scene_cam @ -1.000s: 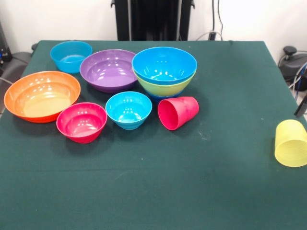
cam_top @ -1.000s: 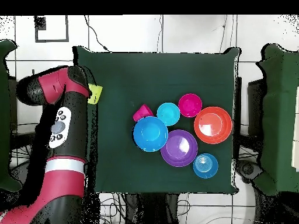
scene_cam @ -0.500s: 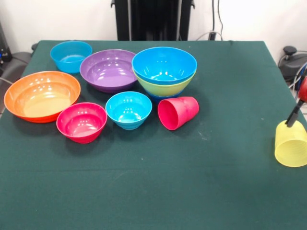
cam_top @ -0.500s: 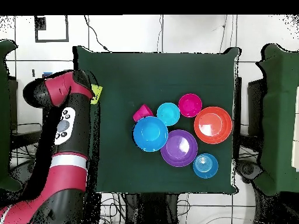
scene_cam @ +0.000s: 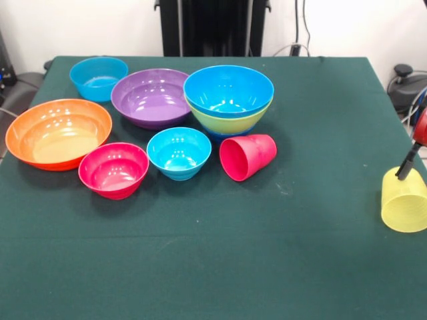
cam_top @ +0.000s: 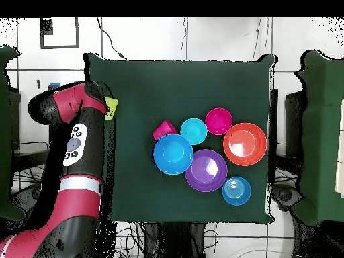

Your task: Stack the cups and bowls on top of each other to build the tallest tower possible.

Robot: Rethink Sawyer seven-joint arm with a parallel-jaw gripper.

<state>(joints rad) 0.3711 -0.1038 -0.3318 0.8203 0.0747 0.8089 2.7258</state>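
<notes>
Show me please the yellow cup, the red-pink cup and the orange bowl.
yellow cup (scene_cam: 404, 208): front view, its ribbed side.
red-pink cup (scene_cam: 257, 153): front view, its outer wall.
orange bowl (scene_cam: 57, 133): front view, its inside.

Bright, even room light from above; small white glints sit inside the glossy bowls (scene_cam: 229, 90), with soft shadows beneath them on the table (scene_cam: 320, 133).

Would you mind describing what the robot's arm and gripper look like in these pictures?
The arm is bulky and rounded, glossy red with black sections, a pale grey band around one link and a white oval panel with dark buttons. In the front view only a bit of red and a thin black gripper part show at the right edge.
</notes>
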